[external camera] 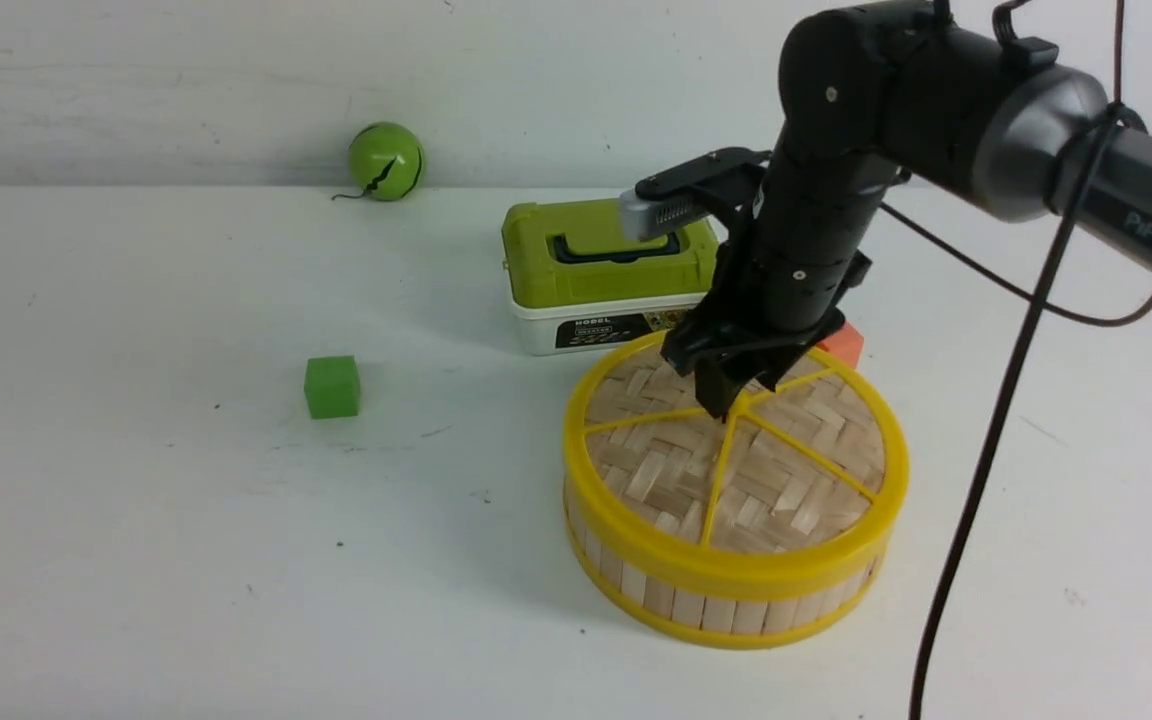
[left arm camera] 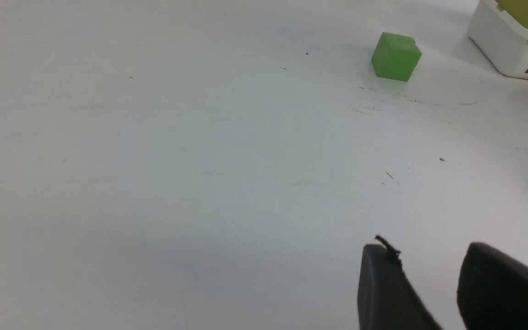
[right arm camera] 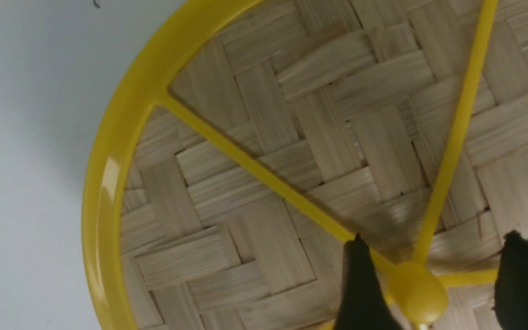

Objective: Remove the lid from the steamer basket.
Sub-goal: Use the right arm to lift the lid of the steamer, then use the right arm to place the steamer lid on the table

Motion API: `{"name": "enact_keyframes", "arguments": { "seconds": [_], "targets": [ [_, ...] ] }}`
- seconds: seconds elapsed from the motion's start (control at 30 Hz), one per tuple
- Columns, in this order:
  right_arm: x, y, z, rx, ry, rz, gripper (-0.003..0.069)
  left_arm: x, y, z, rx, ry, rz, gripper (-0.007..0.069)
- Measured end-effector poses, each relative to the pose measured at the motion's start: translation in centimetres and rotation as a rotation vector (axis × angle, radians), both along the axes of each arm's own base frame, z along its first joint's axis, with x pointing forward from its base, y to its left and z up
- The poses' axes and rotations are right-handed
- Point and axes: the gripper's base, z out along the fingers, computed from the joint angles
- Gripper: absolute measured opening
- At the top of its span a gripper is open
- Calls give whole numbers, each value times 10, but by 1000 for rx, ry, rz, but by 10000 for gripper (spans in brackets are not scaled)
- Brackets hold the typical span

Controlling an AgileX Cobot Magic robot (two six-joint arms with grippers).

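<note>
Where everything rests: scuffed white table point(external camera: 136, 520);
Lid: yellow-rimmed woven bamboo lid point(external camera: 656, 470), seated on slatted wooden steamer basket point(external camera: 716, 605);
Behind: green-and-white rectangular box point(external camera: 596, 300); orange block point(external camera: 844, 345);
Right gripper point(right arm camera: 436, 240): fingers spread astride yellow knob point(right arm camera: 417, 291), not gripping;
Left gripper point(left arm camera: 426, 247): fingers apart, empty;
Well apart: green ball point(external camera: 386, 161); green cube point(external camera: 332, 387)

Right tool point(right arm camera: 436, 240) pointing down, jaws apart; left tool point(left arm camera: 426, 251) jaws apart.

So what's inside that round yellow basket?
Nothing inside can be seen: the lid lies flat on the steamer basket and covers its whole opening, so only the basket's slatted outside shows. On top, the right gripper straddles the lid's knob, jaws open.
</note>
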Motion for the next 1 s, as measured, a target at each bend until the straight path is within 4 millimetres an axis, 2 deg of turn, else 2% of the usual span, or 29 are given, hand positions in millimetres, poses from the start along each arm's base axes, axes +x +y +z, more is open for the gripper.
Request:
{"name": "enact_keyframes", "arguments": {
  "seconds": [0.07, 0.2, 0.23, 0.27, 0.43, 0.53, 0.57, 0.63, 0.67, 0.7, 0.73, 0.77, 0.8, 0.87, 0.93, 1.0],
  "targets": [
    [0, 0, 0, 0, 1, 0, 344, 0, 0, 0, 0, 0, 0, 239],
    [1, 0, -2, -1, 5, -5, 178, 0, 0, 0, 0, 0, 0, 239],
    [1, 1, -3, 1, 8, -7, 167, 0, 0, 0, 0, 0, 0, 239],
    [1, 1, -3, 3, 10, -13, 95, 0, 0, 0, 0, 0, 0, 239],
    [-3, -1, 9, 15, -11, -18, 104, 0, 0, 0, 0, 0, 0, 239],
    [-17, -15, 50, 34, -97, -31, 104, 0, 0, 0, 0, 0, 0, 239],
    [-22, -22, 61, 41, -121, -41, 104, 0, 0, 0, 0, 0, 0, 239],
    [-34, -51, 90, 55, -178, -94, 104, 0, 0, 0, 0, 0, 0, 239],
    [-38, -66, 95, 48, -184, -122, 104, 0, 0, 0, 0, 0, 0, 239],
    [-43, -88, 102, 41, -197, -173, 104, 0, 0, 0, 0, 0, 0, 239],
    [-46, -105, 100, 24, -186, -210, 104, 0, 0, 0, 0, 0, 0, 239],
    [-47, -108, 100, 21, -185, -220, 104, 0, 0, 0, 0, 0, 0, 239],
    [-51, -136, 96, -4, -165, -288, 104, 0, 0, 0, 0, 0, 0, 239],
    [-56, -172, 79, -43, -103, -384, 104, 0, 0, 0, 0, 0, 0, 239],
    [-58, -196, 60, -64, -45, -449, 104, 0, 0, 0, 0, 0, 0, 239],
    [-56, -209, 43, -71, -18, -484, 104, 0, 0, 0, 0, 0, 0, 239]
  ]
}}
